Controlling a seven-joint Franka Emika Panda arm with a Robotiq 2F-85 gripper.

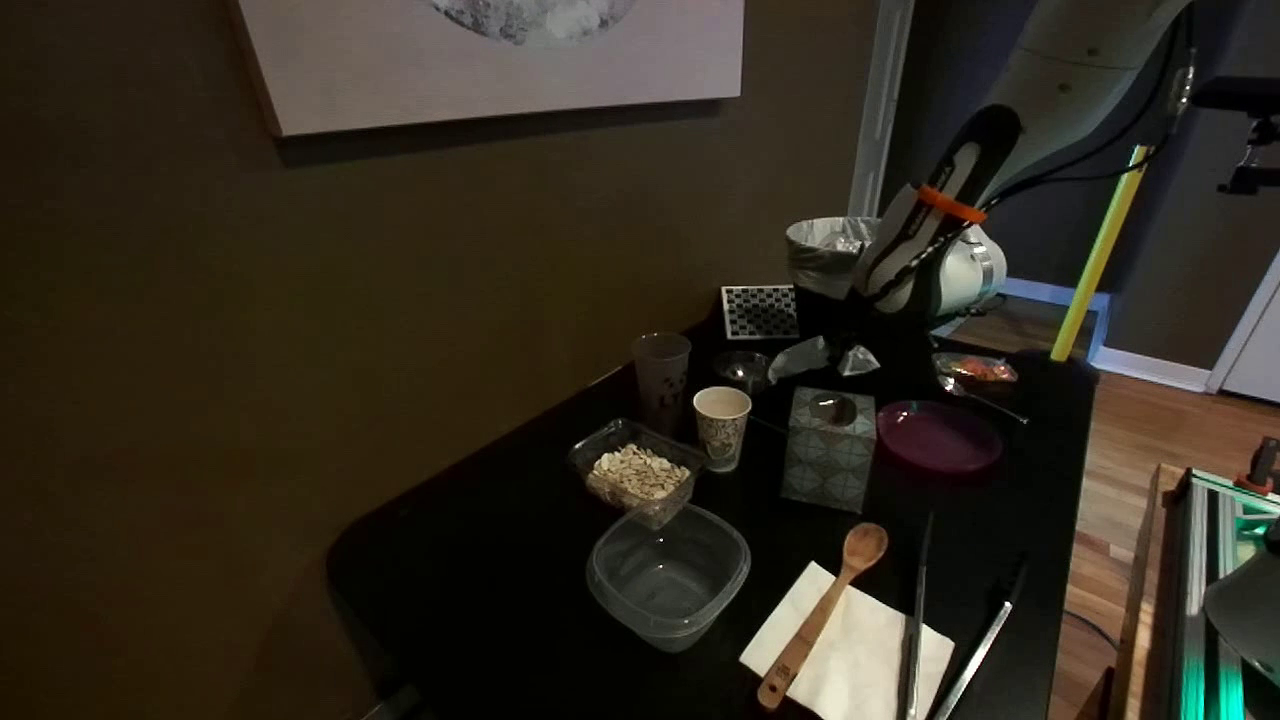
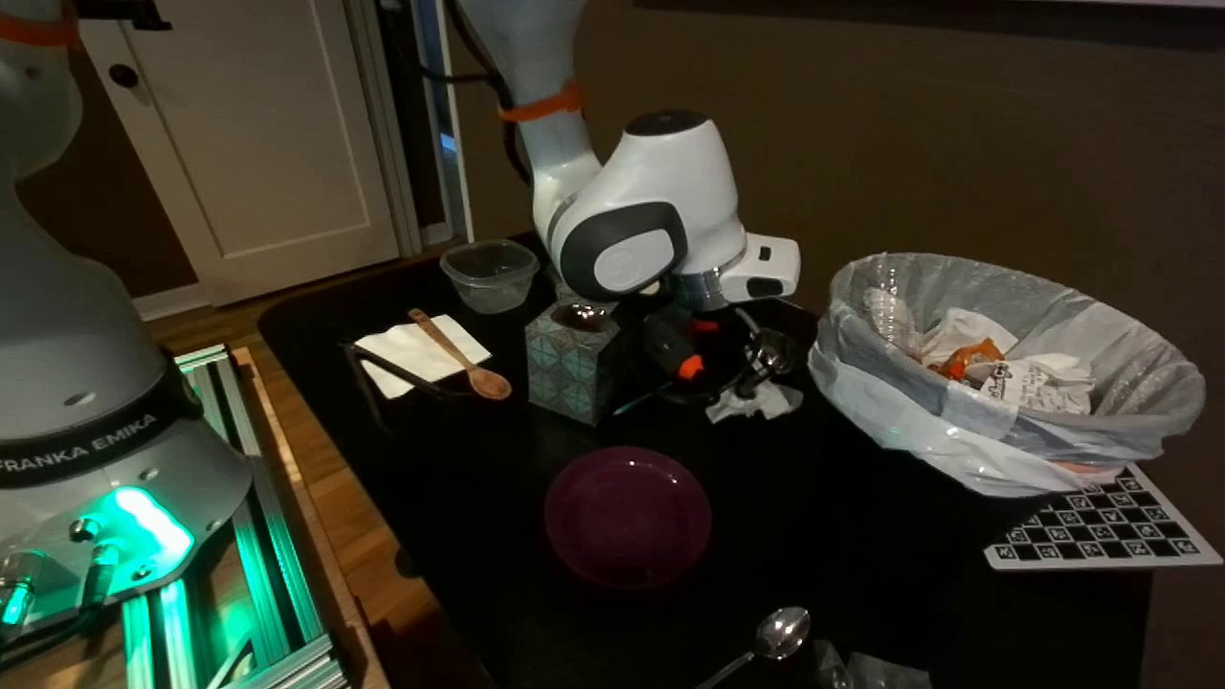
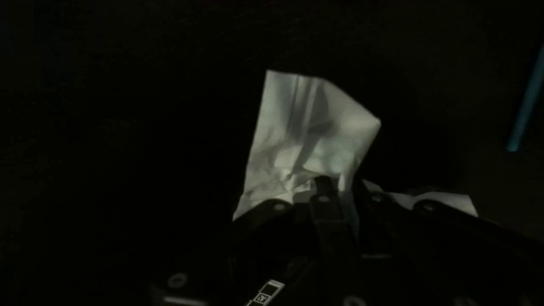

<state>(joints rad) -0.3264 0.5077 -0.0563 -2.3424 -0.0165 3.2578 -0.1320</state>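
Observation:
My gripper [image 3: 341, 183] is low over the black table, its fingers close together with a fold of crumpled white tissue [image 3: 314, 123] between them. The tissue stands up beyond the fingertips in the dark wrist view, and more white material [image 3: 446, 202] shows to the right, behind the fingers. In both exterior views pale crumpled pieces [image 1: 800, 358] [image 2: 756, 400] lie by the gripper, whose fingertips are dark and hard to make out there. A small clear bowl [image 1: 742, 370] is beside them. A blue-green stick [image 3: 527, 102] shows at the right of the wrist view.
A patterned tissue box [image 1: 828, 455] [image 2: 572, 368] and a purple plate [image 1: 940, 438] [image 2: 627, 517] stand near. A lined trash bin [image 2: 1005, 383] is close by. Cups [image 1: 722, 425], an oats tray [image 1: 640, 472], a clear container [image 1: 668, 575], a wooden spoon [image 1: 825, 610] and tongs [image 1: 918, 620] are further along.

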